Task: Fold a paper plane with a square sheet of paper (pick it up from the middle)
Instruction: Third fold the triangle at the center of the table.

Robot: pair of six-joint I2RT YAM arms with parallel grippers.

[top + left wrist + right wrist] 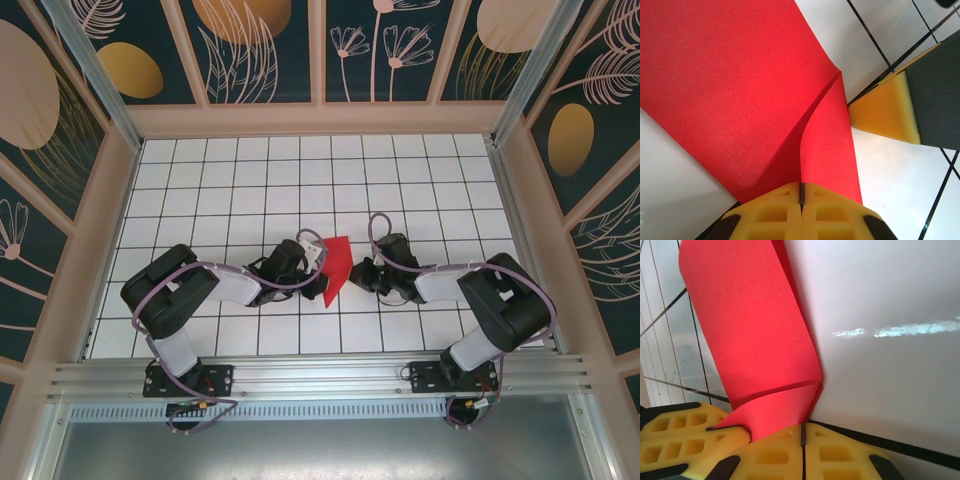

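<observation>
Paper [336,268]: red, thin, already doubled over on itself. It sits between my two wrists, over the near middle of the desk [240,190]. From above I cannot tell whether its lower edge rests on the tiles.
Left fingers [790,202]: pressed together on the paper where a curled flap meets the wider layer. No gap shows between the pads.
Right fingers [812,445]: also together, with no paper between them, tips at the paper's folded edge, just beside my left fingers.
Feel: I judge it very light and limp. It bows at my left grip and has no stiffness of its own except along a crease.
Surface: smooth paper against soft yellow pads. It should hold with a modest squeeze but slide if I pull hard.
Fragility: it will crumple or tear near a pinch if I twist.
Where to hold: close to a fold line or at an edge through both layers, the two grips near each other, so the layers stay lined up.
</observation>
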